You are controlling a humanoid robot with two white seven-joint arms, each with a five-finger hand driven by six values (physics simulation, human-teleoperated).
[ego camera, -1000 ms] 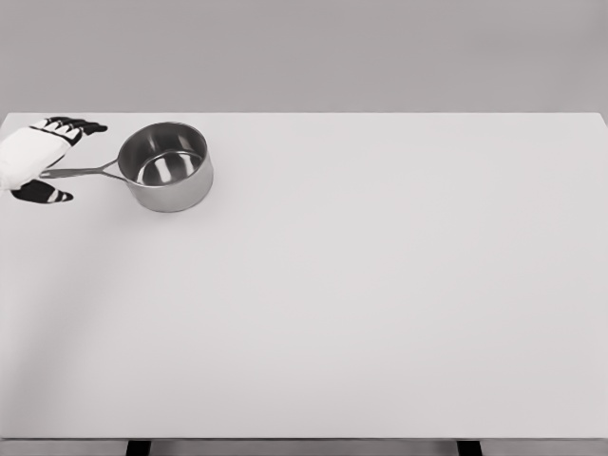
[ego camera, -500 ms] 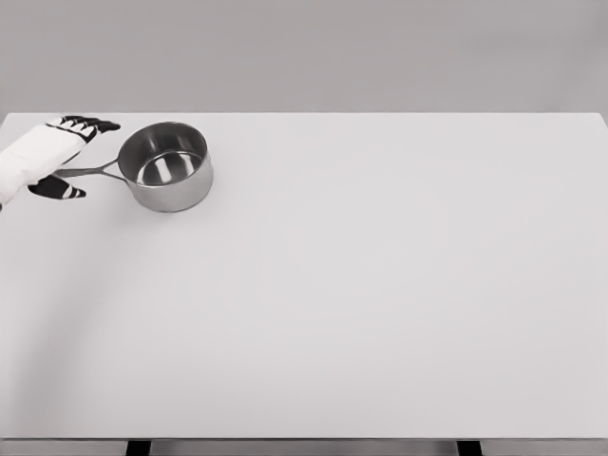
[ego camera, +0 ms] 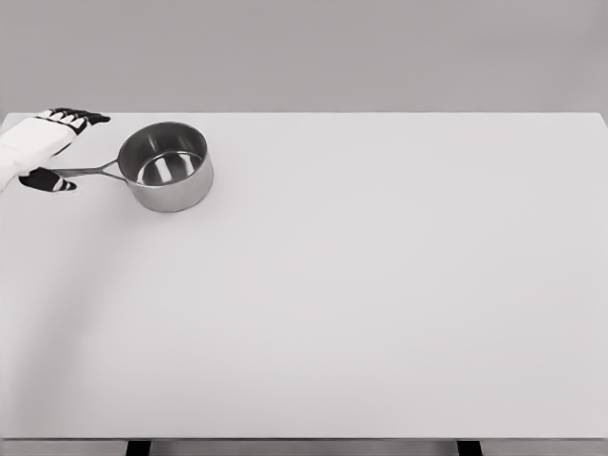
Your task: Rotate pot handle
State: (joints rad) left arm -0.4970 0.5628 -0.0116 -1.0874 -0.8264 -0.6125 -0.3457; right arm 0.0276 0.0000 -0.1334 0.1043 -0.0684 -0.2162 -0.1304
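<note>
Table: plain white top, fills most of the view, edges run out of frame left and right. Wall behind it: flat grey, featureless. Two dark table legs show under the front edge, at the bottom of the view. Lighting soft and even, faint shading at the table's lower left.

Silver pot, white table, white hand w/ black fingertips.

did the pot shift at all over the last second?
No. The pot sits at the same spot near the table's far left corner.
</note>
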